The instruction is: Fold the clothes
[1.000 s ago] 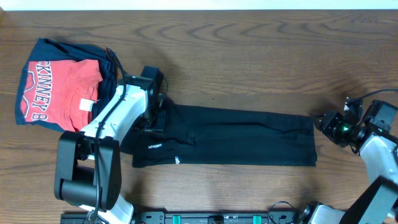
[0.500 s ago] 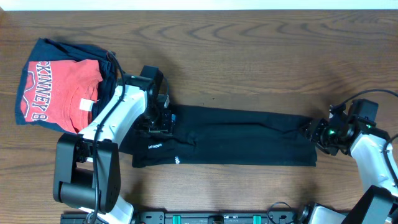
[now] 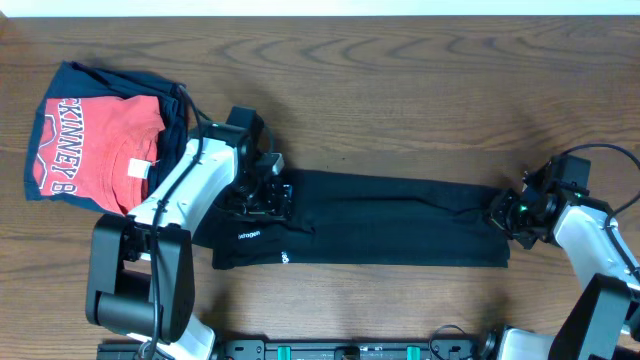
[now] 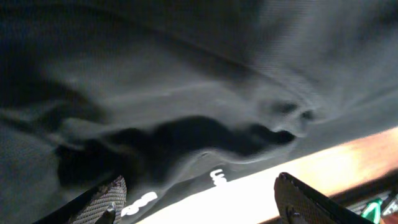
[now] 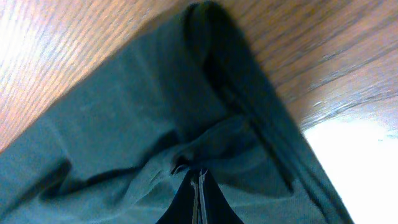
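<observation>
Black shirt (image 3: pixel 370 220): on the surface (image 3: pixel 400 90), right of the red T-shirt (image 3: pixel 95 140), lengthwise folds done. We judge the crosswise folds remain. Left tool (image 3: pixel 270 193): released, over the end nearest the red T-shirt. Right tool (image 3: pixel 503 212): clenched, apparently pinching the farthest end.

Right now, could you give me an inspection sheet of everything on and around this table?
Surface: wooden table, bare wood around the cloth.
Job's things: black shirt, folded into a long strip, flat across the middle.
Clutter: red T-shirt on a navy garment, far left.
Grippers: left gripper over the shirt's left end, jaws open; right gripper at its right end, jaws shut on puckered cloth.
Cables: black cable looping by the right arm.
Surroundings: white strip past the far edge; dark rail with green parts along the near edge.
</observation>
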Robot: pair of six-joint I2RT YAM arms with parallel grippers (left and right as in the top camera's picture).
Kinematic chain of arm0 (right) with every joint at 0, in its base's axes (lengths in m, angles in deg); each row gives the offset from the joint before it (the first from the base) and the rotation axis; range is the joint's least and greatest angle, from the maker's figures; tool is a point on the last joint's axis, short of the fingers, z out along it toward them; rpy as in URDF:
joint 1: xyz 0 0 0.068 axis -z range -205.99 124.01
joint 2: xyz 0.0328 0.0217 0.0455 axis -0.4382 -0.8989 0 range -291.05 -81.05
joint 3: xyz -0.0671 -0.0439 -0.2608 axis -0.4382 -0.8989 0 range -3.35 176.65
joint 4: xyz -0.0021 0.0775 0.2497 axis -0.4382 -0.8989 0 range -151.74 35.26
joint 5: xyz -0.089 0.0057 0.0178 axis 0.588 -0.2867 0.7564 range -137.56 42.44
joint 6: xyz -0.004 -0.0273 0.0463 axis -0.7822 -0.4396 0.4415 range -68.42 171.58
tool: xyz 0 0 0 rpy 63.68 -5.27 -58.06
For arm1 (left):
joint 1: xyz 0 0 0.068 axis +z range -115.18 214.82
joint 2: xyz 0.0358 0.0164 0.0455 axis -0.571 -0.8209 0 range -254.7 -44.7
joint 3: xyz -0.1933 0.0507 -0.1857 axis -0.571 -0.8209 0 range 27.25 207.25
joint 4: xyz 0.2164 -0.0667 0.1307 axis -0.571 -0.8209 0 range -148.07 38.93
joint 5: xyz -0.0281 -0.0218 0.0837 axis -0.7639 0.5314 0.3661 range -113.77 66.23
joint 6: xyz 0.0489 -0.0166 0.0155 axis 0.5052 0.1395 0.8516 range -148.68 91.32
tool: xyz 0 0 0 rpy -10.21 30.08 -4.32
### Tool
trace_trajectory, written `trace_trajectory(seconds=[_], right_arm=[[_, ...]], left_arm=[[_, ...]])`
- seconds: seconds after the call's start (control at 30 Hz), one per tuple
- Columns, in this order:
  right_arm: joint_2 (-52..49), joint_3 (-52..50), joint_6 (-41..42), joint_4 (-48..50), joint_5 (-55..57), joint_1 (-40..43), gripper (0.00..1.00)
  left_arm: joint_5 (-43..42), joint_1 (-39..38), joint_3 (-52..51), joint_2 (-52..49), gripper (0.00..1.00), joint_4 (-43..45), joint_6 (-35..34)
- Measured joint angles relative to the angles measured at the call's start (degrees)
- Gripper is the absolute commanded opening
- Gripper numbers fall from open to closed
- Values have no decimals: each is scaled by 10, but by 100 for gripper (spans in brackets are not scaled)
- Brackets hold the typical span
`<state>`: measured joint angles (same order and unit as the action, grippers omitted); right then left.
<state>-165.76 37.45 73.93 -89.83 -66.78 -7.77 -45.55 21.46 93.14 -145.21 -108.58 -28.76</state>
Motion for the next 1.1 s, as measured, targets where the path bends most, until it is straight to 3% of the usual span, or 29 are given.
trace_trajectory(seconds=[0.27,0.33,0.37,0.5,0.77,0.87,0.97,1.0,1.1], right_arm=[[108,1,-32,-55,-12,0,3],[131,2,-35,-59,-12,0,29],[137,3,-37,-59,-12,0,32],[146,4,-41,-57,-14,0,32],[146,4,-41,-56,-6,0,32],[146,4,-41,-56,-4,0,32],[146,4,-41,-56,-3,0,31],[146,4,-41,-56,-3,0,31],[146,4,-41,-55,-3,0,32]], left_arm=[[-21,-57,-20,0,77,29,10],[-23,-77,-22,0,77,33,16],[-23,-89,-23,0,77,34,18],[-5,-136,-24,0,75,35,25],[59,-210,-59,0,60,85,30],[73,-216,-68,0,43,100,26],[83,-216,-68,0,13,100,23],[85,-216,-68,0,7,97,26],[87,-216,-68,0,6,67,25]])
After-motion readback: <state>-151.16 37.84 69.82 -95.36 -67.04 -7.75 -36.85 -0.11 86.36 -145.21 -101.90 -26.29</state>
